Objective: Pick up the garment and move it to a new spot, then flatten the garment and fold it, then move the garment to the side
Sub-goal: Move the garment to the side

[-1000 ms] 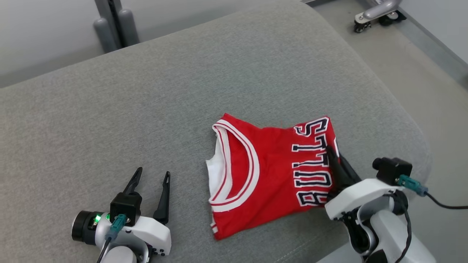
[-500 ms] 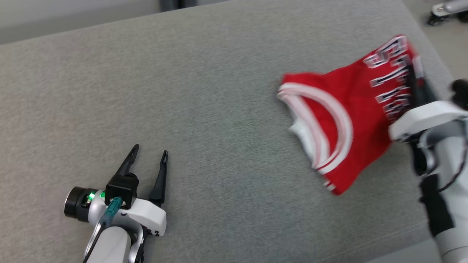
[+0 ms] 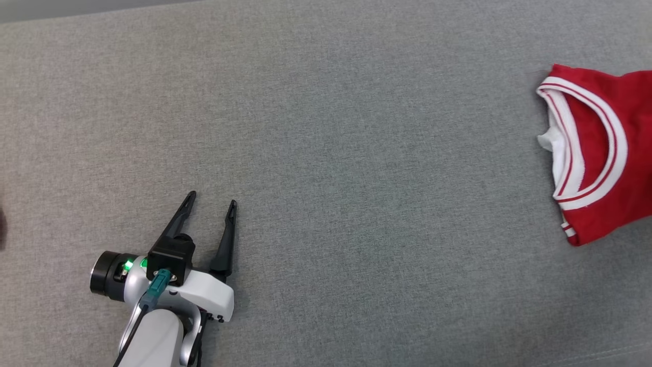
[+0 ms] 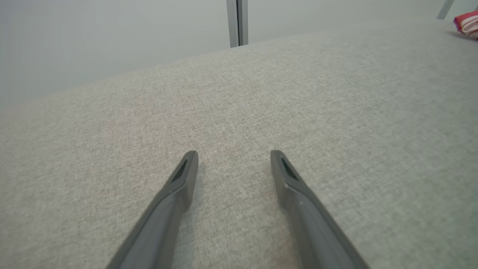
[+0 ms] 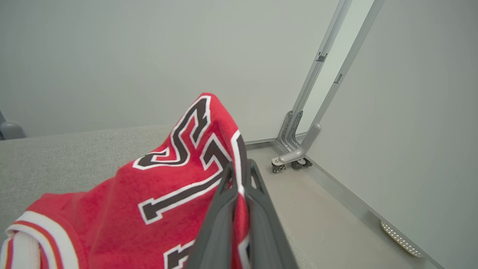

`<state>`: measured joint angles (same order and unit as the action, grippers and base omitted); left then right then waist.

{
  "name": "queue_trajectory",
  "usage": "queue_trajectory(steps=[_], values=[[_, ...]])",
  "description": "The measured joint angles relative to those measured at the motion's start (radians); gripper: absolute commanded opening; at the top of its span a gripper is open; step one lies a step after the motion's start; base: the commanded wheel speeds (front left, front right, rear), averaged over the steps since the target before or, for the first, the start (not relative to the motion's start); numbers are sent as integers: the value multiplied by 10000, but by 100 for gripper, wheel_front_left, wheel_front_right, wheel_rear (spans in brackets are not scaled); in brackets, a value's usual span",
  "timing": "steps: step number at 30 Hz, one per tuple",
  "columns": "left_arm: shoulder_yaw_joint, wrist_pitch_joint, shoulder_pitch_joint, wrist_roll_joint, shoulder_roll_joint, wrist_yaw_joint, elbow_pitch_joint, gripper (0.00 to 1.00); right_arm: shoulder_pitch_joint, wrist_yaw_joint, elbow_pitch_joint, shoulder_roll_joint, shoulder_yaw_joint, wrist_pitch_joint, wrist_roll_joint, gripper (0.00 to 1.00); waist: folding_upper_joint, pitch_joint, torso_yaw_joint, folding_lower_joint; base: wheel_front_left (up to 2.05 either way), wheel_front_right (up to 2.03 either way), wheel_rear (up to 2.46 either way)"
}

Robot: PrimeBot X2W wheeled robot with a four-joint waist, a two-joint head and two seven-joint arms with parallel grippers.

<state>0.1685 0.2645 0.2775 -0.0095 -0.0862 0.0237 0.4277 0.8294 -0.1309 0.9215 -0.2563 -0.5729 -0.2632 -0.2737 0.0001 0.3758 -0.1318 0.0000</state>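
Head view: left gripper (image 3: 213, 199) is idling at 7 o'clock, fingers apart, nothing between them. Folded jersey (image 3: 611, 168) is showing at 3 o'clock on the cushion (image 3: 356, 127).
Left wrist view: jersey is lying far off at 1 o'clock.
Right wrist view: right gripper (image 5: 241, 167) is pinching the jersey's edge, fingers together.
Best done by carrying low and slow, so the folds are staying stacked.

Matt knit jersey (image 3: 606, 153), woven upholstery (image 3: 326, 153)

Bright, even light; soft shadows.
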Motion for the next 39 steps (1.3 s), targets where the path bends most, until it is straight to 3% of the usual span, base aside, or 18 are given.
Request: queue_trajectory(steps=[4,6,9,13,18,24,28,39], values=[[13,0,0,-4,2,-17,0,100,99,0,-176,-23,-1011,0,-936,0,0,24,113,0,0,0,0],[21,0,1,-10,0,-17,8,100,192,0,-318,-67,-1444,0,-1333,100,0,20,158,0,0,0,0],[12,0,1,-17,0,-35,36,100,349,0,-539,-69,-1875,0,-1693,100,0,-3,194,0,0,0,0],[-19,-2,4,-92,10,-71,88,100,702,0,-1087,100,-1609,-2,-1513,100,0,-72,194,0,0,0,0],[-94,-4,-30,-176,65,-148,111,100,478,0,-2171,765,328,-8,-71,100,0,-342,211,0,0,0,0],[-190,-6,-217,-282,163,-251,113,100,-987,0,-3542,1488,2067,-12,959,100,0,-737,343,-1,0,0,0],[-290,-6,-399,-489,257,-318,109,100,-2033,0,-3963,1858,2675,-10,1661,100,0,-1066,473,0,0,0,0],[-456,-6,-958,-696,353,-512,161,100,-4477,0,-4167,2077,3917,-10,2408,100,0,-2015,1060,0,0,0,0]])
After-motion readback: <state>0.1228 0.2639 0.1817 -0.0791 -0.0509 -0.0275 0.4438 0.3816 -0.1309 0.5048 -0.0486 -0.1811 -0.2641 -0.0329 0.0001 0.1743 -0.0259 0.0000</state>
